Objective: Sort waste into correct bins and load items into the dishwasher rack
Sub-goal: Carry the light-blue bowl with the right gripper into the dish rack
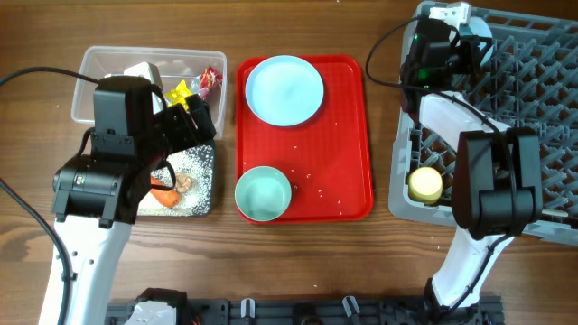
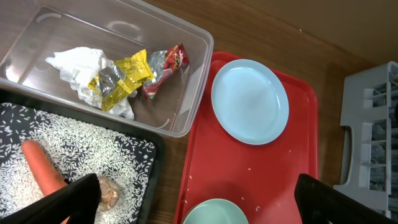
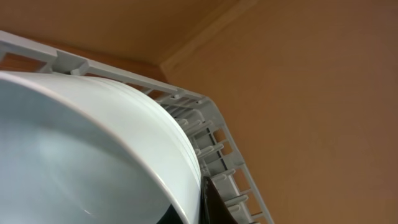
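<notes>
**Loading a Bowl Into the Rack**

Holding a pale blue bowl (image 3: 93, 155) by its rim in the right hand (image 1: 468, 47), pinched shut on it, up at the far corner of the grey rack (image 1: 542, 108). Gripped by the rim, most likely, so as to stand it on edge between the pegs. Joining a yellow cup (image 1: 425, 185) already sitting near the front of the rack.

Hanging by the edge of the black tray (image 2: 149, 146) with the left hand (image 2: 199, 202), spread wide apart and holding nothing. Parked there, probably, to be close to the next dish. Left to load from the red tray (image 2: 249, 168): a round plate (image 2: 249, 102) and a second bowl (image 1: 263, 192).

Sorted by kind, by the look of things: napkin (image 2: 78, 65) and wrappers (image 2: 121, 78) in the clear tub (image 2: 186, 93) for dry trash; carrot (image 2: 40, 168), brown lump (image 2: 109, 193) and rice (image 2: 81, 143) in the black tray for food scraps.
</notes>
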